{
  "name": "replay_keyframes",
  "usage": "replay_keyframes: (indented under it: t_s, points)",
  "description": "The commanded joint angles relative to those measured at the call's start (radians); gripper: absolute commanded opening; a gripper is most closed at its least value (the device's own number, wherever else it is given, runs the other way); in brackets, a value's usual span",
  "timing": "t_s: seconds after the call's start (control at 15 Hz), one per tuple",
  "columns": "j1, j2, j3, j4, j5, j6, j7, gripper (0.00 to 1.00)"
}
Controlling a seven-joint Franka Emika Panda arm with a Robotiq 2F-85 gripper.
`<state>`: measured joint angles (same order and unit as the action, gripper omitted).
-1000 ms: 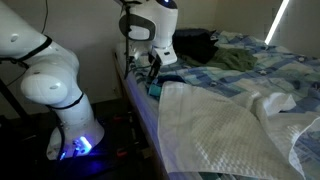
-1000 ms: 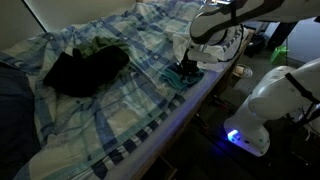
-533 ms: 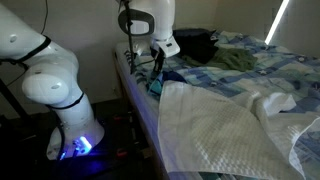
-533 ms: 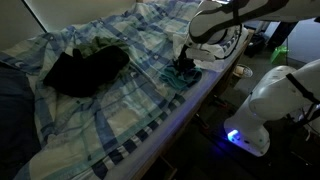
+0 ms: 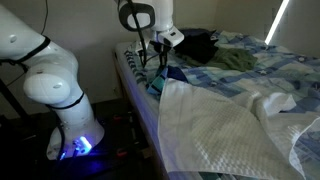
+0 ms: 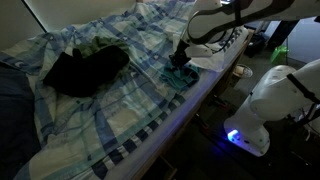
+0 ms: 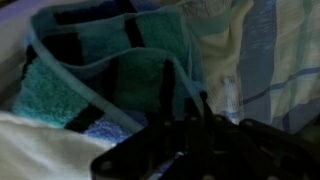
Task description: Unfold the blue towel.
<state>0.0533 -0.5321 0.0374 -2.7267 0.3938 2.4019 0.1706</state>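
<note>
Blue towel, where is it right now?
In both exterior views the towel lies at the bed edge nearest the robot base, directly under the gripper, with the white blanket beside it.

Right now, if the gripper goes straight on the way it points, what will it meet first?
The blue towel: the gripper points down at the bed, and the towel lies right below it. In the wrist view its hem seems already at the fingertips.
</note>
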Motion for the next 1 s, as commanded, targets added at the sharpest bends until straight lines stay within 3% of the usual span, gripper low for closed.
replay_keyframes:
  t_s: [0.0, 0.4, 0.93]
  points:
    - [0.02, 0.011, -0.012, 0.046, -0.026, 0.043, -0.068, 0.02]
    - [0.047, 0.077, -0.033, 0.165, -0.036, 0.028, -0.153, 0.02]
    - [0.049, 0.178, -0.014, 0.359, -0.098, 0.042, -0.182, 0.02]
